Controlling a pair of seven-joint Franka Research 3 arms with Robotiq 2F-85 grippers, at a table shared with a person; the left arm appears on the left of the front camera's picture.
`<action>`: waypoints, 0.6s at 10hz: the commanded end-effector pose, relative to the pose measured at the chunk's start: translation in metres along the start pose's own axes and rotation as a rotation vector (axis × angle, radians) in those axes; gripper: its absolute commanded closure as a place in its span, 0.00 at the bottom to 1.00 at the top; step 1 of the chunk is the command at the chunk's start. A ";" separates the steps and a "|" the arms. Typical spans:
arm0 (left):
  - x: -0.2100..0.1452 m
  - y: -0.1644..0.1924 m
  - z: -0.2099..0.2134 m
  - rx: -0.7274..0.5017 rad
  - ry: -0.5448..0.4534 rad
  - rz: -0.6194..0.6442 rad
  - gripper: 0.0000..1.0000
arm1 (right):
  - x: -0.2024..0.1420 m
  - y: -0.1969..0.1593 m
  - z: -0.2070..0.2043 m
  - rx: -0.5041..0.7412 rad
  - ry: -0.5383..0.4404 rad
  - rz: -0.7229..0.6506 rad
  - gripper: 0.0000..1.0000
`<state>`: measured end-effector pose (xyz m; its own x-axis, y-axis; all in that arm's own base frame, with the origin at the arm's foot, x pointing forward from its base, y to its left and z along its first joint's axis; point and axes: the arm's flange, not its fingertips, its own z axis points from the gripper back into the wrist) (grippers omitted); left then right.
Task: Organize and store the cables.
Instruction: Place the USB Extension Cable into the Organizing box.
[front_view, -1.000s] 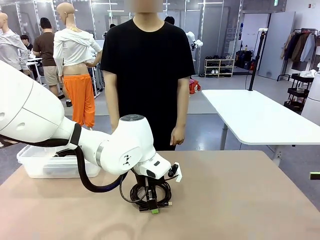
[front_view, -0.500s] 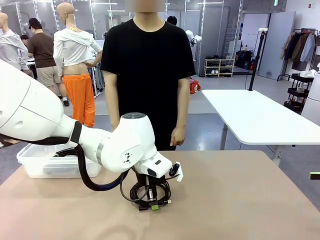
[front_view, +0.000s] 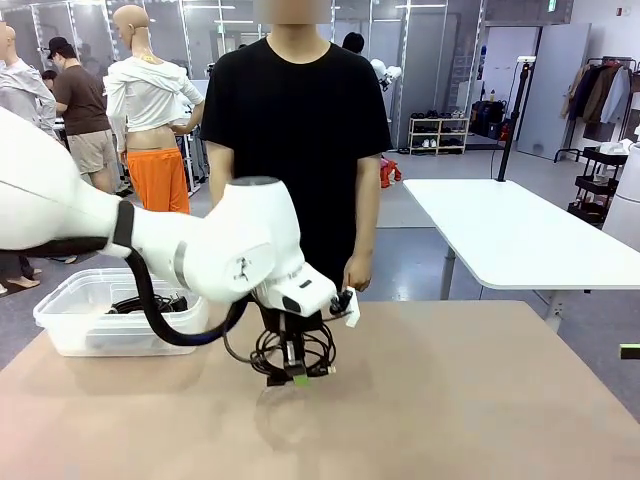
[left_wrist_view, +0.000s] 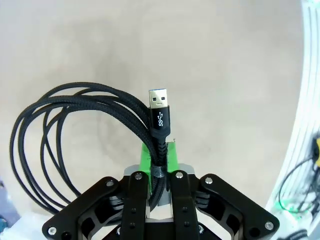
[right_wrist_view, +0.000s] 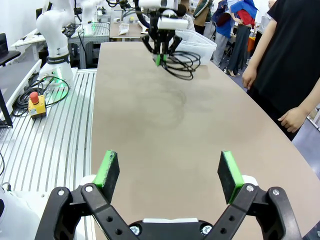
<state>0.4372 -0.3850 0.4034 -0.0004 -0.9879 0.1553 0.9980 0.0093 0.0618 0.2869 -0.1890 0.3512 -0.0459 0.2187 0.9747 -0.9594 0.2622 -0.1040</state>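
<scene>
My left gripper (left_wrist_view: 160, 170) has its jaws clamped on the coiled USB cable (front_view: 293, 350), now lifted off the table (front_view: 480, 400); its plug projects beyond them; transfer to the bin (front_view: 70, 325) is next; right gripper (right_wrist_view: 170, 172) jaws apart, idle.

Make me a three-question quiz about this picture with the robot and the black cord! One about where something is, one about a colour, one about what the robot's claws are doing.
1. Where is the clear plastic bin?
A. on the table's left side
B. on the floor
C. in the person's hands

2. What colour are the pads on the left pincer?
A. red
B. green
C. blue

3. What is the right pincer doing?
A. squeezing a plug
B. holding a cup
C. standing open with nothing in it

Answers: 1 A, the bin sits at the table's left edge. 2 B, green pads clamp the coiled black braided cable. 3 C, its fingers stand wide apart over bare tabletop.
</scene>
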 end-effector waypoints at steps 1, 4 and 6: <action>-0.023 -0.005 0.031 -0.005 0.001 -0.056 1.00 | 0.004 0.000 0.001 -0.002 0.019 -0.005 0.00; -0.032 -0.012 0.049 0.031 -0.001 -0.069 1.00 | 0.004 0.000 0.001 -0.002 0.019 -0.005 0.00; -0.021 0.000 0.046 0.024 0.004 -0.042 1.00 | 0.004 0.000 0.001 -0.002 0.019 -0.005 0.00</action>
<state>0.4325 -0.3544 0.4469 -0.0454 -0.9884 0.1447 0.9949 -0.0317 0.0960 0.2870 -0.1889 0.3512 -0.0459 0.2189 0.9747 -0.9595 0.2619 -0.1040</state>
